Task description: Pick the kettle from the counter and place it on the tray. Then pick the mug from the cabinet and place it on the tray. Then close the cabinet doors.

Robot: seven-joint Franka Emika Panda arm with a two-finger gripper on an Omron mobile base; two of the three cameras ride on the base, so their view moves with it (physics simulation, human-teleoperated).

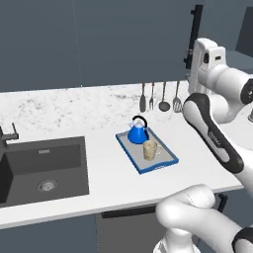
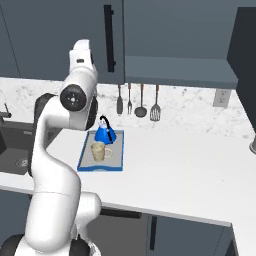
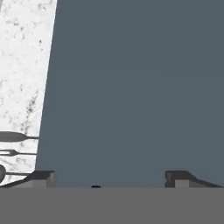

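Note:
The blue kettle [image 1: 137,133] [image 2: 105,133] and the beige mug [image 1: 150,149] [image 2: 99,150] both stand on the blue-rimmed tray [image 1: 159,163] [image 2: 118,156] on the white counter [image 1: 104,178] [image 2: 180,165]. The arm is raised, and my gripper [image 3: 110,178] is open with nothing between its fingertips [image 3: 42,177]. It faces the flat slate-blue panel of the left cabinet door [image 3: 140,87] [image 2: 117,55] from close up, near that door's black bar handle [image 1: 194,37] [image 2: 109,37]. The right cabinet door [image 2: 246,50] stands swung out, and the cabinet [image 2: 180,35] between them is open.
Several utensils [image 1: 159,99] [image 2: 136,102] hang on the backsplash behind the tray. A dark sink [image 1: 42,168] with a faucet [image 1: 9,136] lies at the left of the counter. A wall outlet [image 2: 218,98] sits at the right.

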